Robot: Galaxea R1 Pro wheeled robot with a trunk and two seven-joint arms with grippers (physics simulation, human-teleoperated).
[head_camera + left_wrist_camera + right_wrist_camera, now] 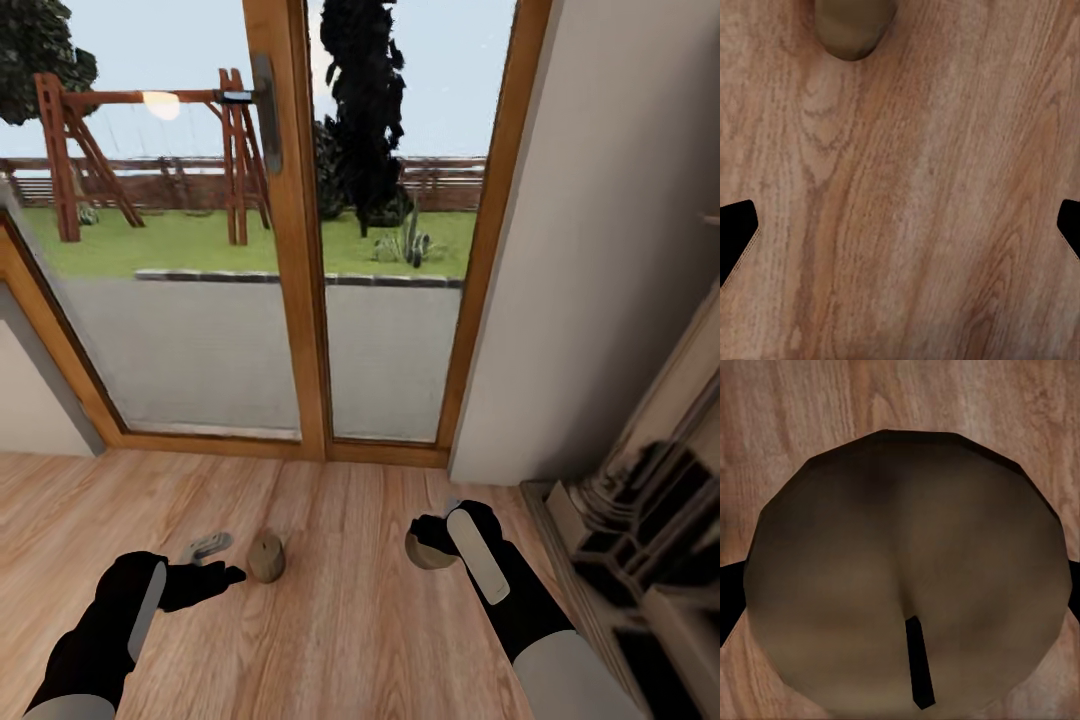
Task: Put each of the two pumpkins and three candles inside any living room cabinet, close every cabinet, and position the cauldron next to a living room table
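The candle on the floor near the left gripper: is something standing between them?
Nothing visible does. Only bare wooden floor lies between the open left gripper and the candle, which stands just beyond its fingertips.

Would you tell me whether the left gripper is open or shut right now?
Open: the left gripper has its fingers spread wide over the bare wooden floor, short of the candle.

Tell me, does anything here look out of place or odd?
Yes. One candle lies on the wooden floor by the glass door, just beyond the open left tool. The right tool holds another candle. Candles do not belong on a floor.
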